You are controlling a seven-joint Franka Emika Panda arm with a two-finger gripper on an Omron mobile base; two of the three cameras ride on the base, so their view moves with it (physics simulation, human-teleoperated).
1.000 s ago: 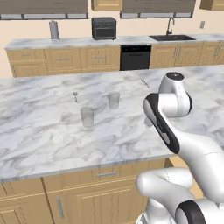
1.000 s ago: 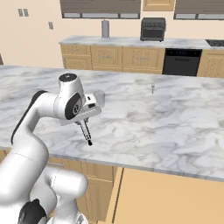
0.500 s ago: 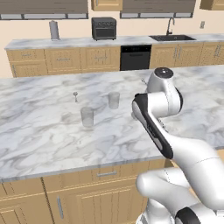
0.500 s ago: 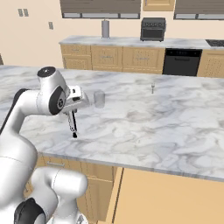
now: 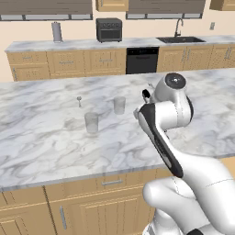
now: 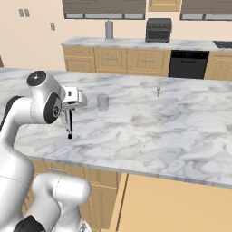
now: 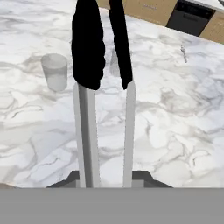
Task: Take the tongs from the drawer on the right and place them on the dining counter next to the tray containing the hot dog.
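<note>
Grey metal arms with black tips: that was how the tongs (image 7: 105, 87) ran up the middle of the hand view, from the bottom edge to the top. In the right base view I had the gripper (image 6: 70, 110) at centre left, closed on the tongs' upper end, with the tongs (image 6: 70, 124) hanging straight down and their dark tip just above the dining counter (image 6: 181, 131). How wide the fingers stood I could not tell.

I judged the tongs light, stiff along each arm but springy across the pair, and smooth enough to slip. Held near one end they would swing or twist, so I wanted the grip across both arms close to the hinge, firm but not crushing.

The carry looked well under way to me, with the setting-down not yet done. I could not find the tray or the hot dog anywhere on the marble. At upper left of the hand view stood a clear glass (image 7: 55, 71), with a second glass (image 7: 114, 61) half hidden behind the tongs and a small stemmed piece (image 7: 184, 53) at upper right. A low pass risked tipping those glasses.
</note>
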